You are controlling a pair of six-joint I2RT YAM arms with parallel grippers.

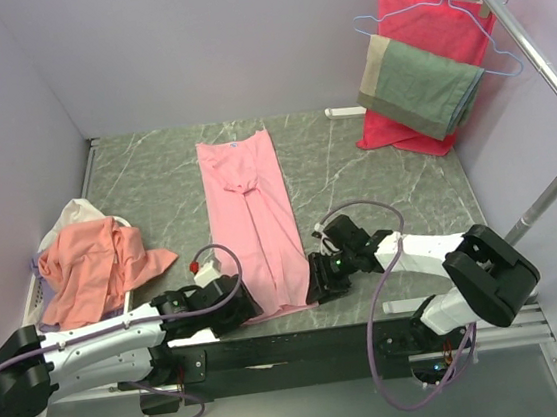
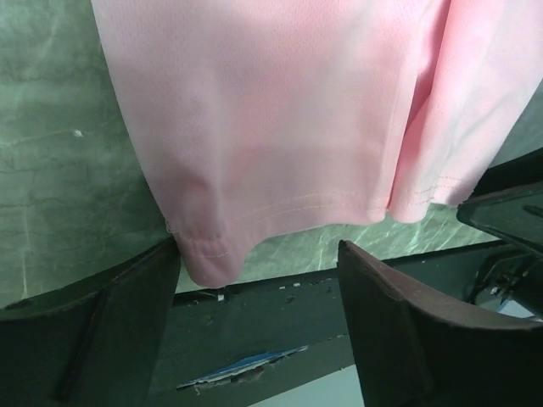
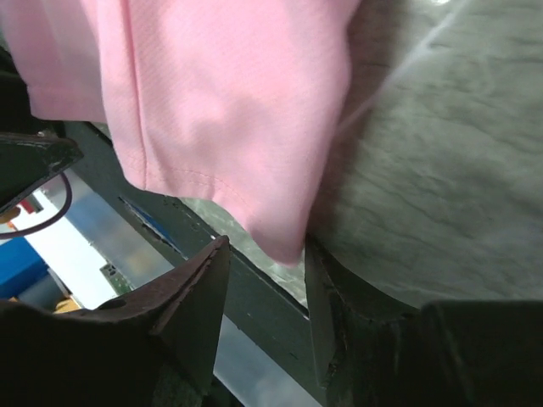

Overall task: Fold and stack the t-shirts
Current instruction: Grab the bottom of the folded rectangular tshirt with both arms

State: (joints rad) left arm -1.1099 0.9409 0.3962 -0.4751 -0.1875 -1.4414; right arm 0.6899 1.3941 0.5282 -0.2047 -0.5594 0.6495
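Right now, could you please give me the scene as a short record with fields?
Centre: pink t-shirt, folded into a long strip, flat on the table, hem toward the arms
Left end effector: open, at the near left hem corner
Right end effector: open, near right hem corner between its fingers
Left edge: salmon-orange shirt crumpled over white shirt
Far right: red cloth and grey-green cloth, hanging

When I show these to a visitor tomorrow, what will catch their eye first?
The light pink t-shirt lies folded into a long strip down the middle of the table. The left gripper and right gripper stand open at its near hem corners. Next come the salmon-orange heap at the left edge and the red cloth hanging at the far right.
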